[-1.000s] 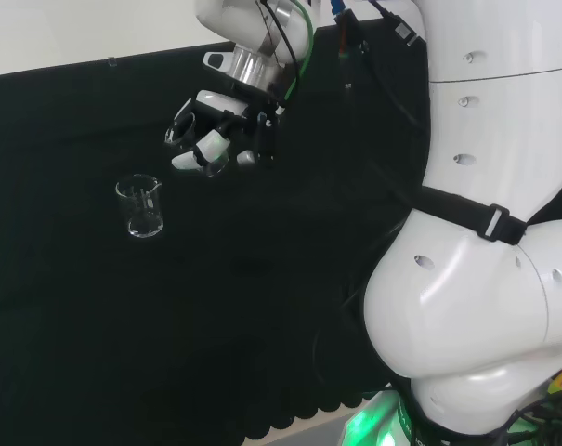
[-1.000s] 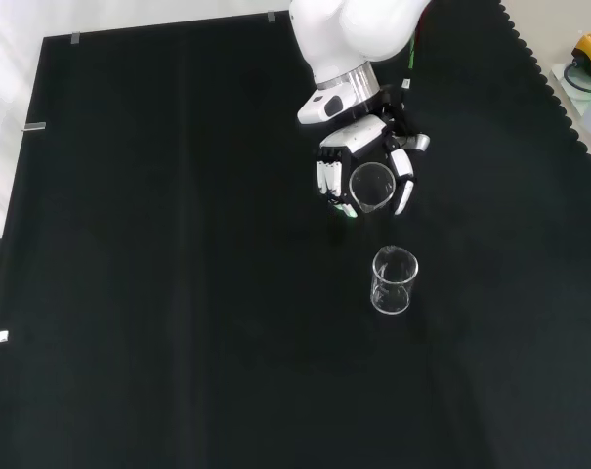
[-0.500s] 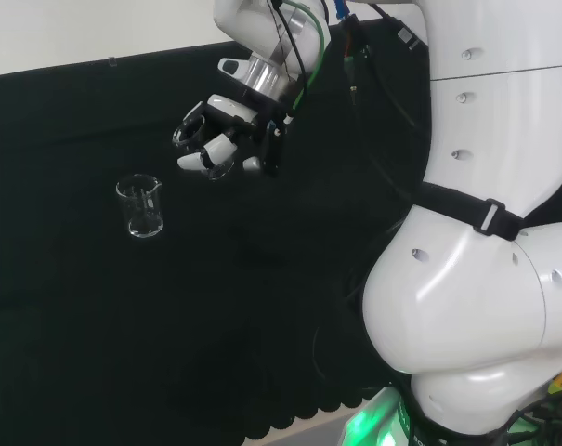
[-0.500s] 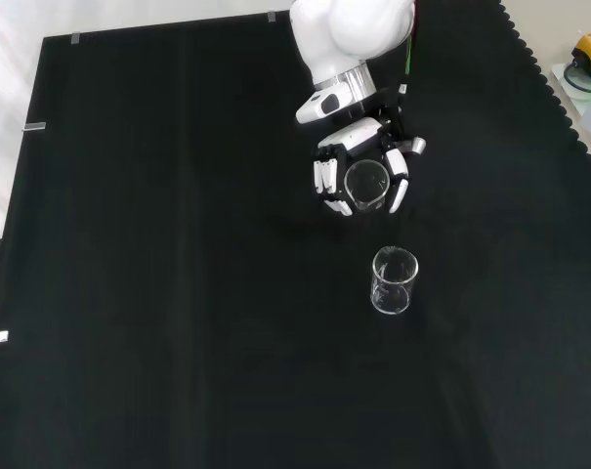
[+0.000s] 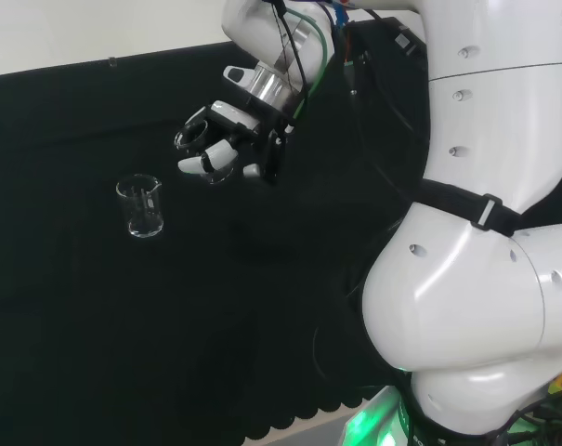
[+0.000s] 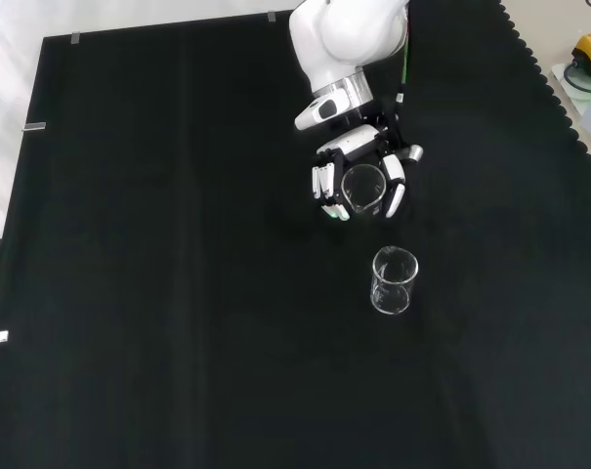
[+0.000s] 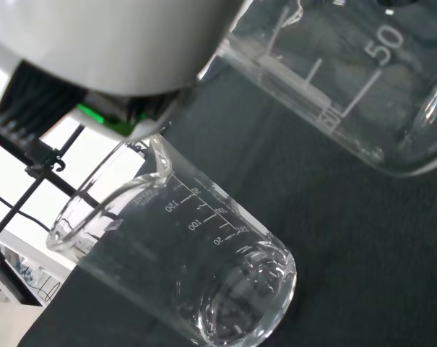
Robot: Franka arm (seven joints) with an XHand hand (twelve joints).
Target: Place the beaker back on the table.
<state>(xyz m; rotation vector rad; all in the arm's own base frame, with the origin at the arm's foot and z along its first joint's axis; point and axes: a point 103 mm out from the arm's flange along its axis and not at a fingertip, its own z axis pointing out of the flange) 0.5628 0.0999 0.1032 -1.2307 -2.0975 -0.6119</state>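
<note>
The hand (image 5: 227,139) (image 6: 358,166) hangs above the black cloth with its fingers curled round a small clear glass beaker (image 6: 363,188) (image 5: 204,149), held tilted with its mouth showing in the front view. That held beaker (image 7: 348,79) shows large and close in the wrist view, beside a white finger (image 7: 110,50). A second clear beaker (image 5: 140,206) (image 6: 394,280) (image 7: 182,267) stands upright on the cloth, left of and below the hand in the head view, nearer than the hand in the front view. Both beakers look empty.
The arm's white links (image 5: 485,242) take up the head view's right side. The black cloth (image 6: 158,244) spreads wide to the left in the front view. A scalloped cloth edge (image 6: 569,107) runs down the front view's right, with a small yellow and red object (image 6: 590,49) beyond it.
The hand has barely moved, with the beaker still in it. The standing beaker has not moved.
</note>
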